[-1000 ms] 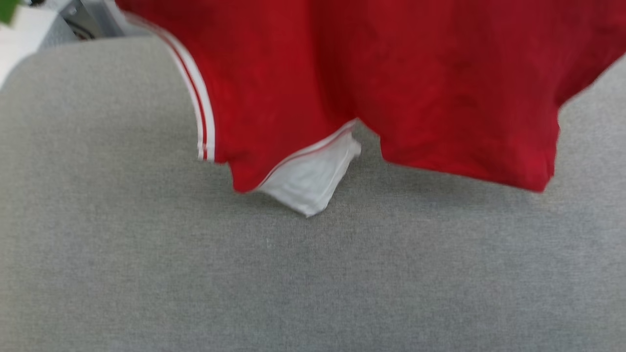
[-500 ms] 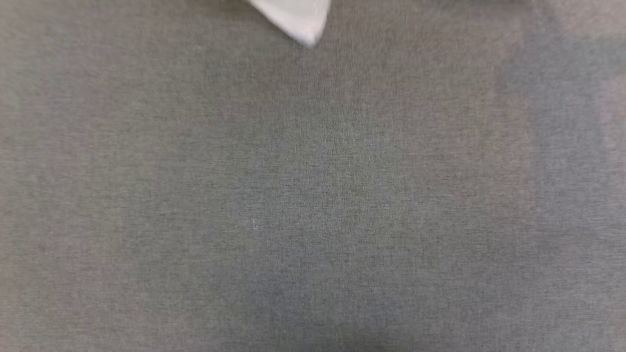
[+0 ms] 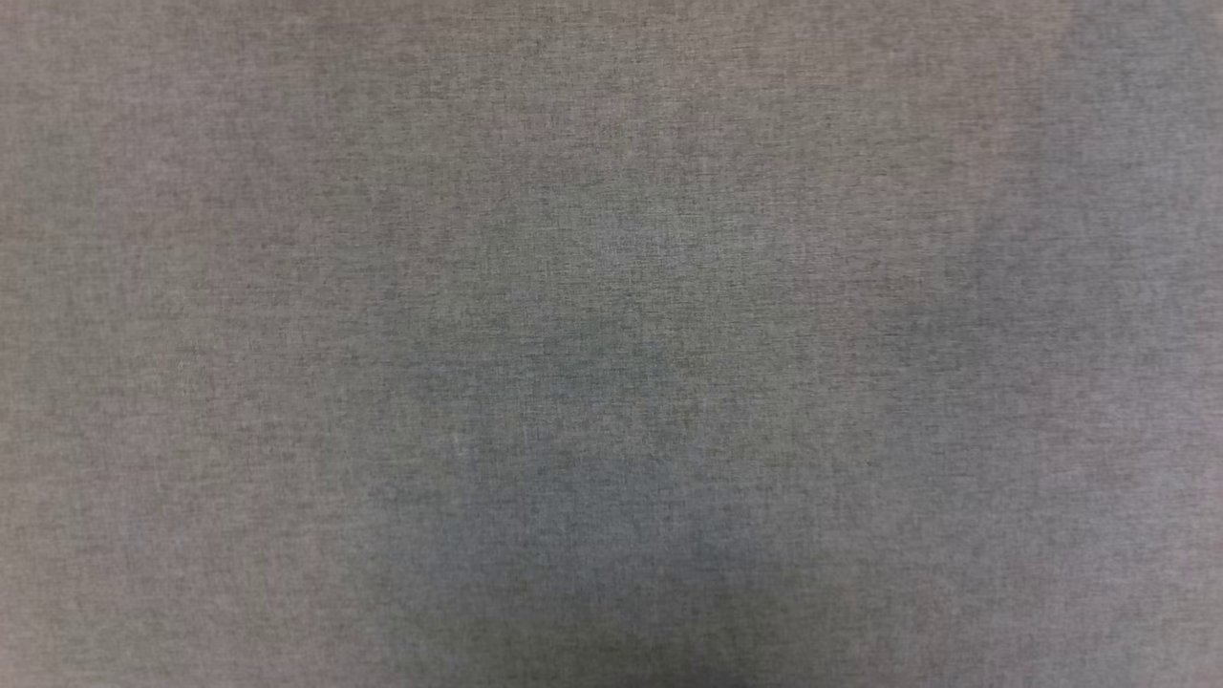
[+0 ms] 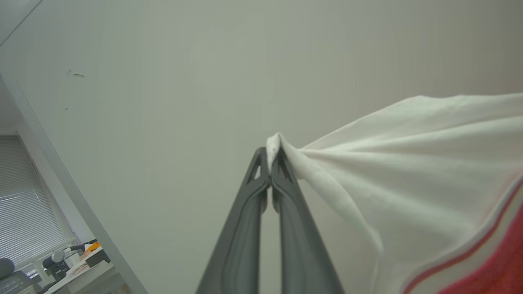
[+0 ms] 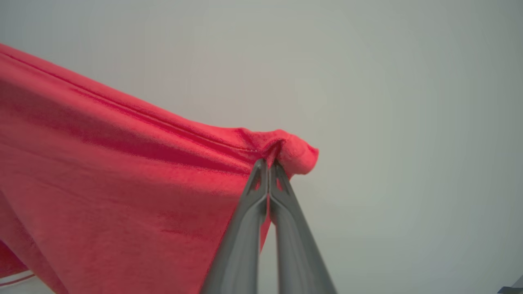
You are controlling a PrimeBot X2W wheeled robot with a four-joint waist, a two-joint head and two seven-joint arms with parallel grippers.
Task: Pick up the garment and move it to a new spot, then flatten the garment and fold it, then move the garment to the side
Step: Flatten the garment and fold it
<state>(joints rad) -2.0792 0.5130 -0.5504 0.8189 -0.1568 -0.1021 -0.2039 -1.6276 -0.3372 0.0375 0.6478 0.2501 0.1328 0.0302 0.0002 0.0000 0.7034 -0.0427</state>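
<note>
**Garment held aloft by both tools**

The head view looks down on a grey woven worktop [image 3: 611, 344], softly shadowed toward the middle of its near edge.

A pale, plain wall [image 4: 184, 73] backs the left wrist view, and a similar pale surface backs the right wrist view.

The garment [image 5: 102, 183] is off the worktop, hanging in the air between the two tools. In the right wrist view its red body spreads from the fingertips to the left edge and down, with a stitched hem along its upper edge and a scrap of white trim at the bottom left corner. In the left wrist view a white part of the garment [image 4: 429, 163] fans out from the fingertips to the right edge, drawn into taut folds. Red-and-white striped trim and red cloth show at the bottom right corner. Where it hangs relative to the worktop's edges cannot be told.

The left tool [image 4: 269, 157] has its fingers together, clamped on a small pinch of the white cloth. The right tool [image 5: 268, 163] is likewise clamped on a bunched corner of the red hem.

Blinds [image 4: 24, 212] and a cluttered desk [image 4: 81, 269] sit small at the left wrist view's lower left.
</note>
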